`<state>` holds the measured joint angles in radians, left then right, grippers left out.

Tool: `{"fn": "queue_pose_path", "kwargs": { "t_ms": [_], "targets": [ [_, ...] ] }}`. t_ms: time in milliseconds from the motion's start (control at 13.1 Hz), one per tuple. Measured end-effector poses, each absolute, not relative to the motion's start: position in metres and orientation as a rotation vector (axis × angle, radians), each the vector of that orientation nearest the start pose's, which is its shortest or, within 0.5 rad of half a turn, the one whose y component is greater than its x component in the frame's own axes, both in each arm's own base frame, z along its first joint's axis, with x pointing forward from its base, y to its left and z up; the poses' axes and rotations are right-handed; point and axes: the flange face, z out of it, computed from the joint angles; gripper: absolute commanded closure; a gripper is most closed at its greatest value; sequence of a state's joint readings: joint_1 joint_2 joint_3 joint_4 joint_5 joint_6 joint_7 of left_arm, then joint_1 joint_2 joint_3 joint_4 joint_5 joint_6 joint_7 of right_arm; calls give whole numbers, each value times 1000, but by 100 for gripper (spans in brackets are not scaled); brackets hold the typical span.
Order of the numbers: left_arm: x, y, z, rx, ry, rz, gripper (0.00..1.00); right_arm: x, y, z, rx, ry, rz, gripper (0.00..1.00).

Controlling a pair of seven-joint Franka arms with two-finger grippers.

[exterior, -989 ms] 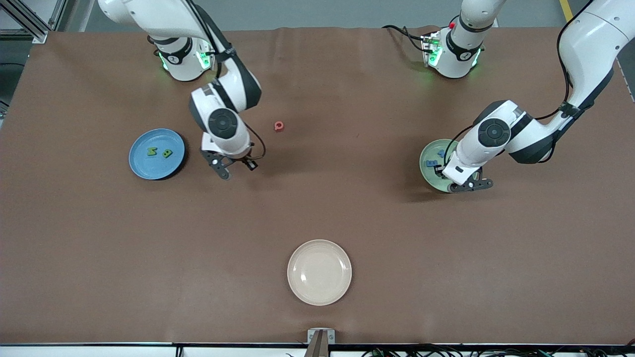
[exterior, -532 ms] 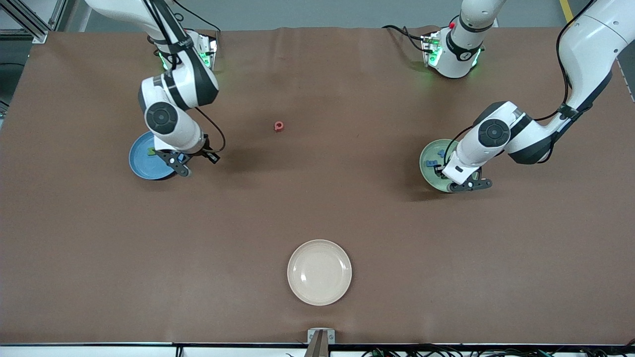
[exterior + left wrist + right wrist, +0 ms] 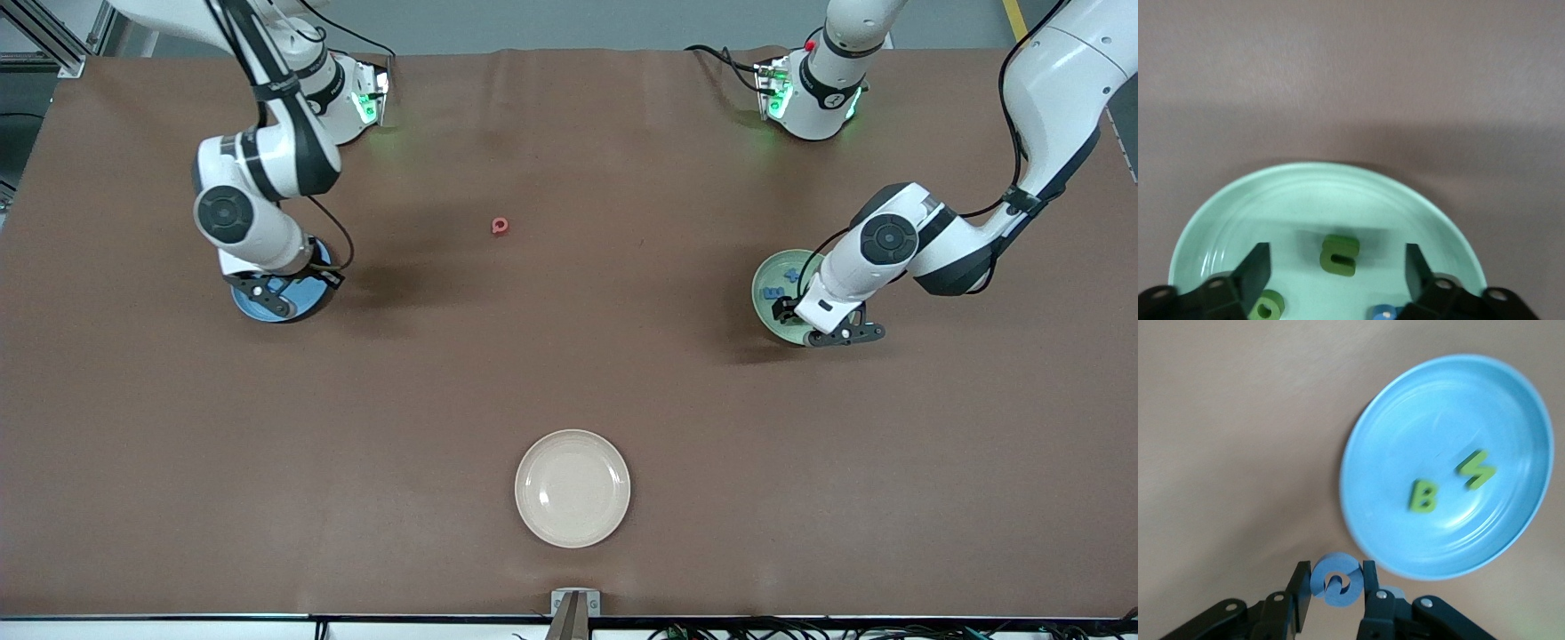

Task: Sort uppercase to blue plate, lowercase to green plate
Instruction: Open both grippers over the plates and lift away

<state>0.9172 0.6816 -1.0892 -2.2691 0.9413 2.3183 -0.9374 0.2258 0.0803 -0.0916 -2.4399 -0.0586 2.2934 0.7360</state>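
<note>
Carrying the blue round letter [image 3: 1335,579] pinched between its fingers, the right gripper [image 3: 277,292] hangs over the rim of the blue plate [image 3: 307,302], at the edge toward the middle of the tabletop [image 3: 569,373]; the grip looks meant to keep the small flat piece from slipping until it is over the dish. That plate already holds two uppercase pieces, the green B [image 3: 1423,495] and the green zigzag letter [image 3: 1475,469], lying just beside each other without touching.

At the left arm's end of the tabletop, the left gripper [image 3: 822,331] sits low over the green plate [image 3: 766,286] with its fingers spread wide and nothing between them. Directly below the gap lies the green arch-shaped letter [image 3: 1339,254] on the plate floor, which suggests it has been set down there. A green letter with a round hole [image 3: 1267,307] and part of a blue piece [image 3: 1383,312] show near the fingers, and the front view shows blue letters [image 3: 781,284] in the same dish.

One red round letter [image 3: 500,226] lies alone on the bare tabletop between the two arms, so judging by the sorting rule it belongs with the uppercase pieces. The cream plate [image 3: 572,488], nearest the front camera, holds nothing.
</note>
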Motion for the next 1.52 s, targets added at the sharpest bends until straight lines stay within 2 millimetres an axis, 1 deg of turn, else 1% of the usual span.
{"fn": "queue_pose_path", "kwargs": {
  "t_ms": [152,304,380,532,609,685,761,837,989,1065,1217,1445,1521],
  "targets": [
    [506,-104,204,-3095,-150,37,1,453,32,249,-3128,853,278,100],
    [509,-104,205,-3095,-154,29,1,447,10,240,-3120,803,232,99],
    [510,-104,206,-3096,-157,26,1,444,2,237,-3117,793,221,99],
    [513,-103,208,-3096,-162,18,1,441,-4,234,-3114,785,208,97],
    [514,-102,209,-3096,-166,13,1,441,-3,234,-3114,782,203,90],
    [516,-102,210,-3098,-172,9,1,441,-3,233,-3114,780,198,72],
    [518,-102,213,-3104,-183,10,1,441,-2,233,-3114,779,198,50],
    [521,-103,216,-3124,-183,29,1,440,-3,232,-3114,780,200,36],
    [528,-105,232,-3176,-140,85,1,439,-3,232,-3113,782,204,10],
    [531,-105,243,-3201,-112,108,1,439,-4,232,-3113,783,204,0],
    [534,-102,265,-3230,-73,121,1,439,-4,231,-3113,783,205,0],
    [538,-90,293,-3255,-25,102,1,439,-2,231,-3113,786,204,0],
    [538,-83,301,-3269,-8,96,1,439,1,231,-3111,795,204,0]
  ]
}}
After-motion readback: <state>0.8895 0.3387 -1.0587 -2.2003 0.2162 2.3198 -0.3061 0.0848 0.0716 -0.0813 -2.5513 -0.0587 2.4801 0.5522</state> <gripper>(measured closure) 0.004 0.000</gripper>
